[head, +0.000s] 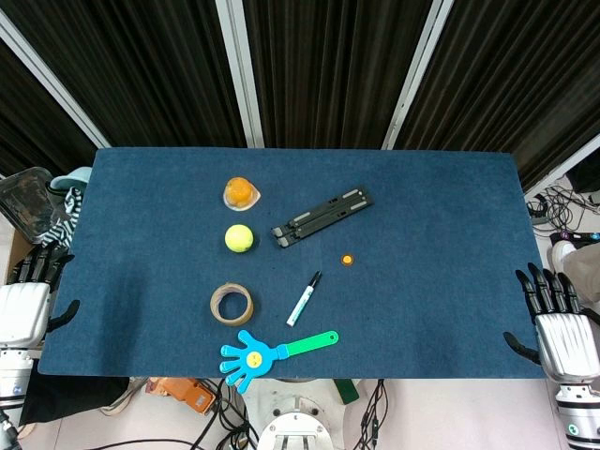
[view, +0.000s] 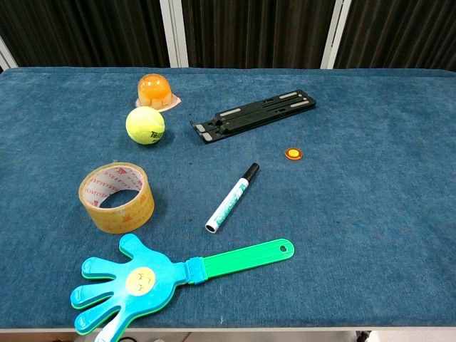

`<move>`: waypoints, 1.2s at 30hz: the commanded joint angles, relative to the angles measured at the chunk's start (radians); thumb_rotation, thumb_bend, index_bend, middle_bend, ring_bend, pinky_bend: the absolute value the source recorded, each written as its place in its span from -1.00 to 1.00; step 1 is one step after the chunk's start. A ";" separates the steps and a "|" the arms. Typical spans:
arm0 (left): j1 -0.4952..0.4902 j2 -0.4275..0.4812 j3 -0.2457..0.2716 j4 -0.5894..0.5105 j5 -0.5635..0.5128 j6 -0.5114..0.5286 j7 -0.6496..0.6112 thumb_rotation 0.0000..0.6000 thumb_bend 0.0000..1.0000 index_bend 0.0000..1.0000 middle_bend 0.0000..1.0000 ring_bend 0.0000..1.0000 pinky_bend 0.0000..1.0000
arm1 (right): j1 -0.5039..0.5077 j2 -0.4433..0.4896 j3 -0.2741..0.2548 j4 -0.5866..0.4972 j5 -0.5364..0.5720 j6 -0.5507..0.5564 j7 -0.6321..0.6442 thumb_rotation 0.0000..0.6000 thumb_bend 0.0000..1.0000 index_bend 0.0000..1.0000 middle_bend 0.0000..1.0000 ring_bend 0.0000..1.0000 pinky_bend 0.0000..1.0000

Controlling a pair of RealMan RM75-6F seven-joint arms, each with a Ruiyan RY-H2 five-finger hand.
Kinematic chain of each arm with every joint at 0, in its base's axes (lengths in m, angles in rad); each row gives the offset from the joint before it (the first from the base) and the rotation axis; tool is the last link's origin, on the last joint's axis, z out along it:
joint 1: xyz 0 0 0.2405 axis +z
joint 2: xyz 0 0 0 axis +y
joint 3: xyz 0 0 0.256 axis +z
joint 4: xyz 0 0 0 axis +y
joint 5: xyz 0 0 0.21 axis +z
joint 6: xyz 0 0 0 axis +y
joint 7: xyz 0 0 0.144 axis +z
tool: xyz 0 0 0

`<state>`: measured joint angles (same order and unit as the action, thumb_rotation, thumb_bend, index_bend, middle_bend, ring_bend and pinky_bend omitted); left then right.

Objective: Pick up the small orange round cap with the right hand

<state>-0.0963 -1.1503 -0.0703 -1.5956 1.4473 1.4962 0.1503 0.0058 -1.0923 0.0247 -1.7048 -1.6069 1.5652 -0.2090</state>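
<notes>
The small orange round cap (head: 347,259) (view: 293,153) lies flat on the blue table (head: 441,216), right of centre, with nothing touching it. My right hand (head: 555,319) rests at the table's right edge with its fingers spread and nothing in it, well to the right of the cap and nearer the front. My left hand (head: 28,295) sits at the left edge, fingers apart and empty. Neither hand shows in the chest view.
A black folding stand (head: 322,217) lies just behind the cap. A marker pen (head: 304,298) lies in front and to the left of it. Further left are a tennis ball (head: 239,238), an orange jelly cup (head: 241,193), a tape roll (head: 231,305) and a blue-green hand clapper (head: 272,352).
</notes>
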 commanded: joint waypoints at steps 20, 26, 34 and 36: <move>0.007 -0.001 -0.002 -0.011 -0.005 0.011 0.003 1.00 -0.54 -0.63 -0.94 -0.98 -0.65 | 0.045 -0.013 0.014 0.083 0.044 -0.083 0.170 1.00 -0.48 -1.00 -1.00 -0.89 -0.97; 0.006 -0.005 -0.004 -0.009 -0.008 0.010 0.009 1.00 -0.54 -0.63 -0.94 -0.98 -0.65 | 0.069 -0.039 0.022 0.136 0.065 -0.123 0.232 1.00 -0.47 -1.00 -1.00 -0.89 -0.98; 0.013 -0.007 -0.001 -0.015 -0.007 0.020 0.024 1.00 -0.54 -0.63 -0.94 -0.98 -0.65 | 0.179 -0.082 0.066 0.224 0.120 -0.283 0.304 1.00 -0.47 -1.00 -1.00 -0.89 -0.97; 0.013 -0.008 -0.003 -0.015 -0.009 0.022 0.027 1.00 -0.54 -0.63 -0.94 -0.98 -0.65 | 0.227 -0.099 0.079 0.253 0.140 -0.359 0.322 1.00 -0.47 -1.00 -1.00 -0.89 -0.97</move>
<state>-0.0833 -1.1580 -0.0726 -1.6107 1.4387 1.5176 0.1767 0.1688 -1.1651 0.0802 -1.4959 -1.4997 1.2962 0.0824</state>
